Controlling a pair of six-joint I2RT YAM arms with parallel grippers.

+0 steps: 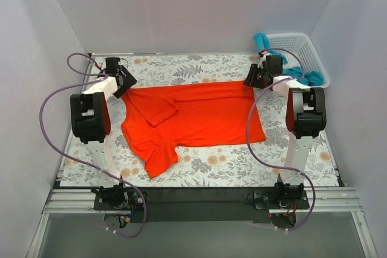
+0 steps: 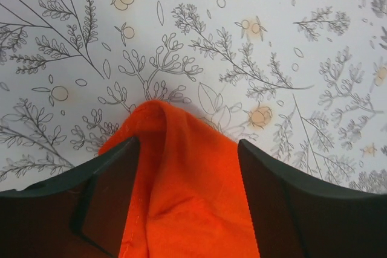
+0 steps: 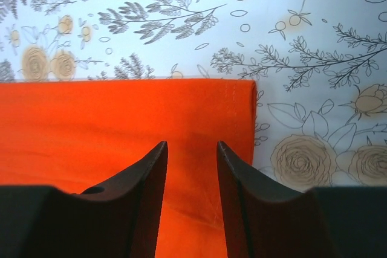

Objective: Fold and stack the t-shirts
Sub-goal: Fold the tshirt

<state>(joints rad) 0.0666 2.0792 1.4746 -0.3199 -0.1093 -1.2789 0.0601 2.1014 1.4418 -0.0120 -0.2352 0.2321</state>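
The orange-red t-shirt (image 1: 199, 116) lies spread on the flower-printed table (image 1: 242, 164). Its body is laid out wide and mostly flat. One sleeve is turned in over its left part, and another part hangs out toward the near edge as a rumpled flap.

At the shirt's far-left corner sits the left gripper (image 1: 124, 80). In the left wrist view its jaws stand well apart, and a raised hump of the orange cloth (image 2: 181, 179) stands in the gap between them. The peak of that hump points away from the fingers onto bare tablecloth. Nothing is pinched; the cloth sits loose between the fingers (image 2: 115, 191).

At the shirt's far-right corner is the right gripper (image 1: 253, 80). In the right wrist view its two fingers (image 3: 145, 191) are parted with a narrow gap, poised over the flat hemmed corner of the shirt (image 3: 121, 125). The cloth's straight far edge and stitched right edge lie just ahead of the fingertips. I cannot tell whether the tips touch the cloth, but they clamp nothing.

Beyond the shirt's far-right corner, past the right gripper, stands a white lattice basket (image 1: 296, 43). The teal t-shirt (image 1: 263, 41) is bundled in it, spilling over its rim.
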